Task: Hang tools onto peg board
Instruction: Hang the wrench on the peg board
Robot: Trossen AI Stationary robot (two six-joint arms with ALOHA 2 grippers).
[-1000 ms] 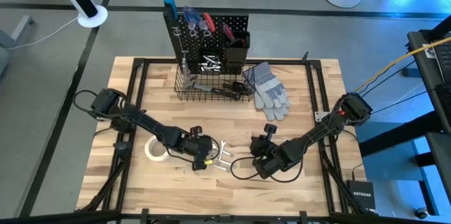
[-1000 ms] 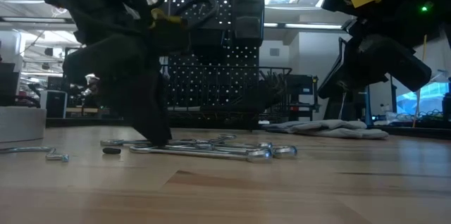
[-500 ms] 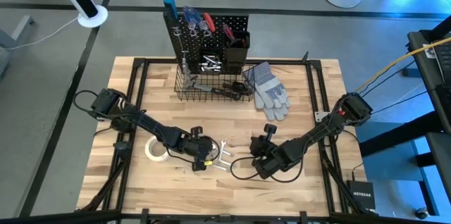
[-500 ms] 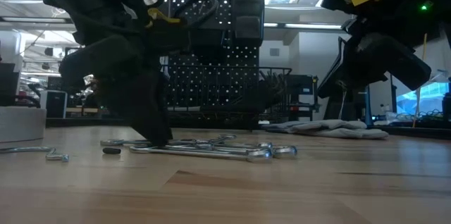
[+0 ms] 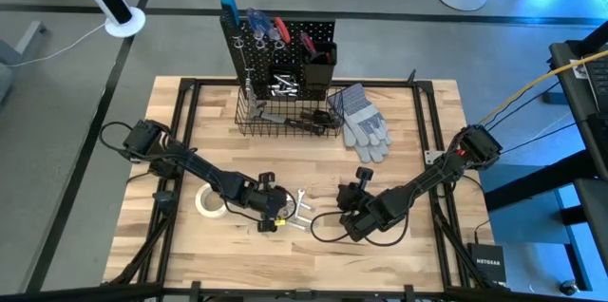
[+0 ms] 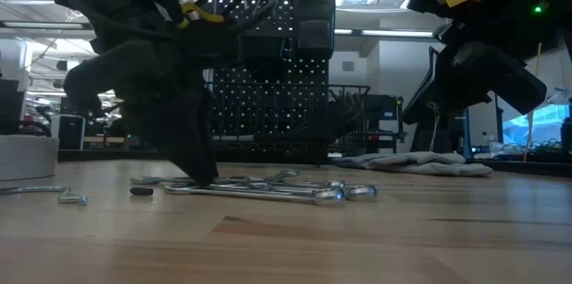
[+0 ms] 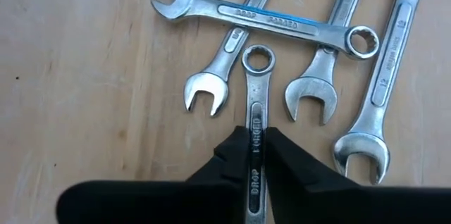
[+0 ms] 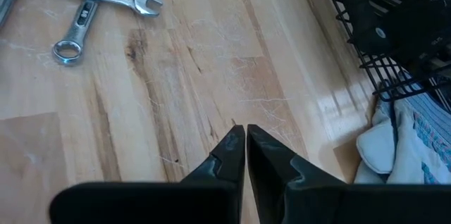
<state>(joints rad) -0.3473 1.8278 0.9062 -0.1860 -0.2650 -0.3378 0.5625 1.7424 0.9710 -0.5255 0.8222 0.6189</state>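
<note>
Pale wooden table (image 5: 399, 141), seen from above: the peg board (image 5: 277, 44) stands upright at the far edge with a wire basket (image 5: 285, 117) at its base and grey gloves (image 5: 361, 122) beside it. The left gripper (image 5: 269, 217) is low over a cluster of wrenches (image 5: 300, 212) near the front; a white tape roll (image 5: 210, 201) lies just beside that arm. The right gripper (image 5: 353, 223) waits nearby, off the pile.

Low view: the left gripper (image 6: 198, 170) reaches down to the tabletop among the wrenches (image 6: 268, 186), with the peg board (image 6: 277, 79) well behind. This view alone shows that the wrenches all lie flat, and that loose hooks (image 6: 63, 195) rest apart at one side.

Left wrist view: the fingers (image 7: 229, 164) are closed on the shank of one wrench (image 7: 255, 125), ring end forward. Only here is the grip itself visible. Four more wrenches (image 7: 282, 23) lie fanned just beyond; the ring end sits just beside a crossing one, so a lift could probably drag or flip a neighbour. The hold also looks far from the ring end, so the wrench may swing or slip when raised.

Right wrist view: the right gripper (image 8: 245, 139) has its fingers pressed together, holding nothing, above bare wood. It shows the basket (image 8: 380, 41) and a glove (image 8: 394, 139) close, a snag risk if this arm moves carelessly.
</note>
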